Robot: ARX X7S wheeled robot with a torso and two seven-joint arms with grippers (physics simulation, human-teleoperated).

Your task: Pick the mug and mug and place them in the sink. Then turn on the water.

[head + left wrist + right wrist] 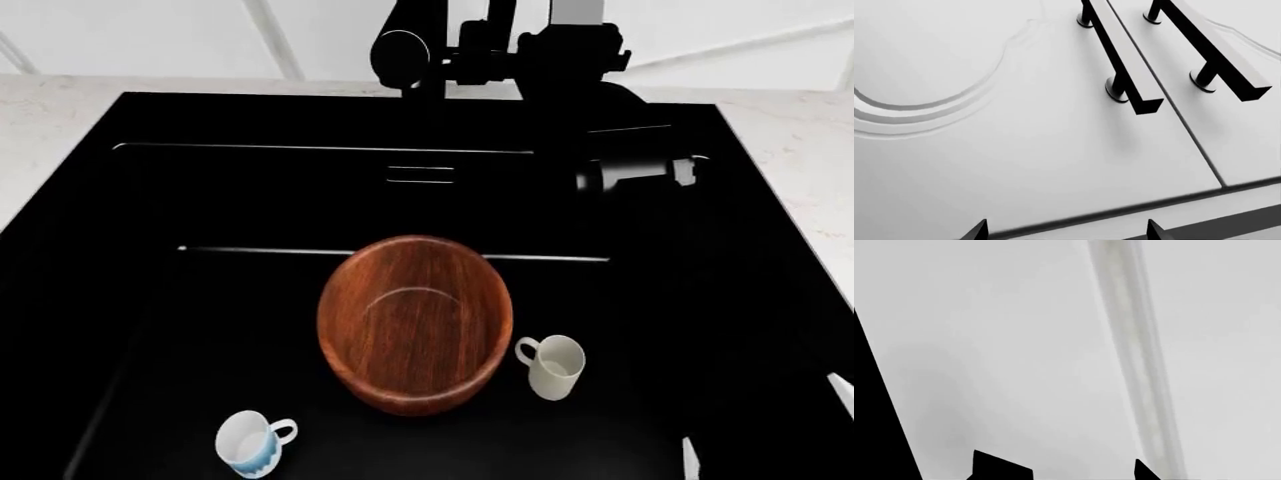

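Both mugs stand inside the black sink (267,120). The white mug with the blue pattern (251,442) is at the near left. The plain cream mug (555,366) is right of the wooden bowl. The black tap (407,55) rises at the sink's far edge. My right arm (627,172) reaches up beside the tap, black against black, so its contact with the tap is unclear. My right gripper (1057,465) has its fingertips apart and empty, facing a white wall. My left gripper (1066,231) is open and empty, facing white cabinet doors. It is out of the head view.
A large brown wooden bowl (415,322) sits in the middle of the sink. Pale stone countertop (54,130) surrounds the basin. The left wrist view shows white cabinet doors (1021,125) with two black bar handles (1124,65) (1214,50).
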